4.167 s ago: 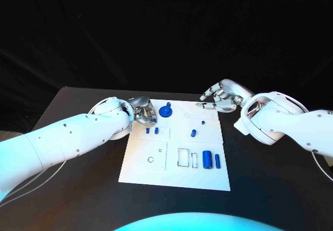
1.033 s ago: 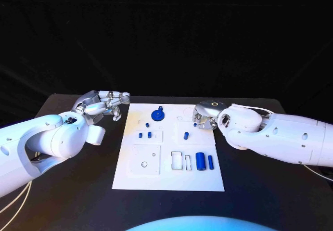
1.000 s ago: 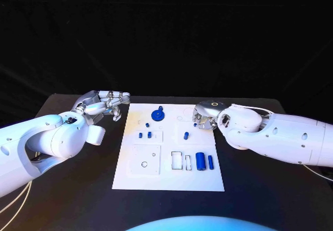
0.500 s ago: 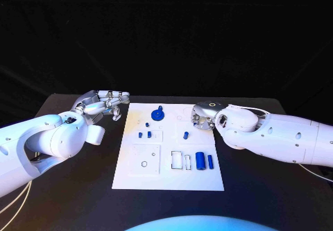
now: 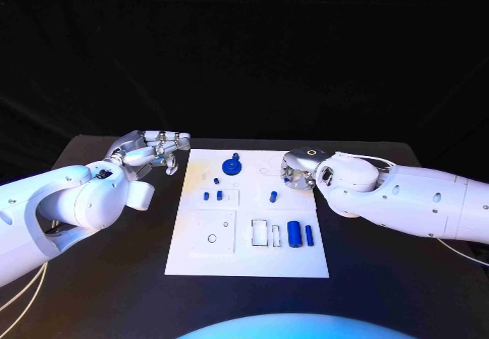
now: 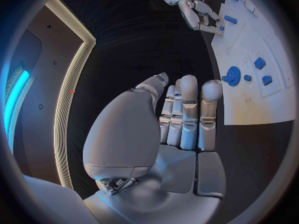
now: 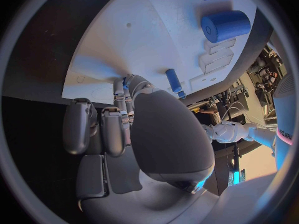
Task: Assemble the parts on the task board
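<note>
the task board [image 5: 248, 244] lies mid-table with its blue parts [image 5: 299, 234] unmoved over the last second, while the right hand [image 5: 297, 169] has edged a little further in over the far right corner, fingers curled down near a small blue peg [image 7: 174, 79]; whether it pinches anything i cannot tell, so a pick looks about to begin. the left hand [image 5: 152, 150] stays off the board's left edge, fingers straight, side by side, holding nothing, above the black table [image 5: 92, 282] with a dark backdrop behind.

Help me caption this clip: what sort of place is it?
Probably a robot test bench or lab: a black table against dark backdrop, a white task board with blue parts, two robot hands.
</note>
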### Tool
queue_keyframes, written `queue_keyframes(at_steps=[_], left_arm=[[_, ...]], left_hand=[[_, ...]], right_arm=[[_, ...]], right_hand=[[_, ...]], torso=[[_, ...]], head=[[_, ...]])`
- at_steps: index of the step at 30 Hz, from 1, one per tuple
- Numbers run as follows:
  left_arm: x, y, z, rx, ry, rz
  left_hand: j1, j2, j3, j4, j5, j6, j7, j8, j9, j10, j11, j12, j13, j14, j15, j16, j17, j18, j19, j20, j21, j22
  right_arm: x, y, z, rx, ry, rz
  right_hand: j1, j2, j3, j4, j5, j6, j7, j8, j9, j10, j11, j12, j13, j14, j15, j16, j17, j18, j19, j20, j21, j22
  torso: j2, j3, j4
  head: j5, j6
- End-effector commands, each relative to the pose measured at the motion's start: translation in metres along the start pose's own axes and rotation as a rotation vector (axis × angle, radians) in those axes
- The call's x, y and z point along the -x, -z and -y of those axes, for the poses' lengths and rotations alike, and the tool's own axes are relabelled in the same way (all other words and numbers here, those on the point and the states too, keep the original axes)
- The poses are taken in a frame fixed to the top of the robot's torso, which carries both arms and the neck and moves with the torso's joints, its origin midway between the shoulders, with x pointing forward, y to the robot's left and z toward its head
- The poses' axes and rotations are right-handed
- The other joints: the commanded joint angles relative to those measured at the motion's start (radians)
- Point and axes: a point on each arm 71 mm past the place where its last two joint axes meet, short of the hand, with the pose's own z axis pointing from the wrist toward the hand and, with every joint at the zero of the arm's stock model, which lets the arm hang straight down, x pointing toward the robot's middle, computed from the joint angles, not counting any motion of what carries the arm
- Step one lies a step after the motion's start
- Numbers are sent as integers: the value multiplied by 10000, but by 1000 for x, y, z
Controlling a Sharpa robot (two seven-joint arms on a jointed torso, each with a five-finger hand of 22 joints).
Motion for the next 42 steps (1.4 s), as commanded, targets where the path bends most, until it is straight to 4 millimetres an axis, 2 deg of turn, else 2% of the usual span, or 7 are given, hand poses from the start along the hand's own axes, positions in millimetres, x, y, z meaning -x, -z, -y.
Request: queue_keyframes(at_steps=[1,6,10,18,30,36,42], left_arm=[[-2,0,1,23,84,-146],[-2,0,1,41,88,-169],[-2,-1,0,48,93,-191],[-3,-2,0,41,98,-214],[-3,-2,0,59,97,-213],[-2,-3,0,74,90,-182],[-1,-3,-1,82,89,-177]], left_hand=[[-3,59,-38,-6,-1,-38,15,-57,-13,-86,3,40,16,-54,14,-42,-8,205,-62,-25,-38,-8],[94,115,-45,-63,8,-68,31,-64,-26,-123,13,57,32,-61,21,-51,-27,207,-48,-19,-75,-35],[164,156,-39,-106,13,-78,38,-63,-32,-145,17,70,43,-66,23,-55,-40,210,-43,-17,-104,-57],[193,173,-36,-124,14,-81,40,-62,-34,-151,18,76,48,-68,23,-56,-44,209,-37,-16,-109,-59],[219,191,-32,-140,16,-83,44,-60,-36,-159,20,83,53,-69,24,-57,-49,210,-34,-16,-119,-66],[219,191,-32,-140,16,-83,44,-60,-36,-159,20,83,53,-69,24,-57,-49,210,-34,-16,-119,-66],[219,191,-32,-140,16,-83,44,-60,-36,-159,20,83,53,-69,24,-57,-49,210,-34,-16,-119,-66]], right_arm=[[-6,0,-2,66,100,-363],[-6,0,-2,20,116,-262],[-4,0,-3,57,64,57],[0,1,-6,161,-82,729],[11,11,-8,254,-323,1231],[22,21,-11,383,-480,1418],[31,33,-31,946,-826,1635]], right_hand=[[-5,-51,39,3,-61,85,7,-52,9,66,35,-56,-5,532,-55,61,73,-206,56,13,13,1026],[-2,-44,187,-69,-90,170,-15,-37,29,133,17,-69,-39,534,-70,77,87,-211,68,2,43,1057],[69,12,471,-237,-280,291,-43,-14,63,262,-18,-72,-77,544,-104,113,132,-232,114,-26,147,1136],[-6,-5,866,-463,-75,454,-74,12,121,451,-53,-95,-120,558,-138,157,171,-281,221,-62,385,1300],[-166,-64,1013,-545,-77,505,-85,6,150,520,-69,-134,-145,553,-144,149,138,-293,243,-72,443,1351],[-223,-93,1051,-571,-87,519,-91,3,159,539,-74,-149,-153,554,-147,154,142,-300,257,-74,475,1374],[-247,-105,1071,-584,-85,521,-93,-1,162,544,-75,-157,-158,554,-148,157,144,-305,267,-75,498,1389]], torso=[[-5,1,-4],[-9,-3,-6],[-14,-2,-1],[-19,-3,-6],[-15,-7,-7],[-11,-6,-13],[-11,4,-14]], head=[[-14,-16],[-40,-22],[-48,-29],[-67,5],[-65,35],[-30,57],[109,101]])
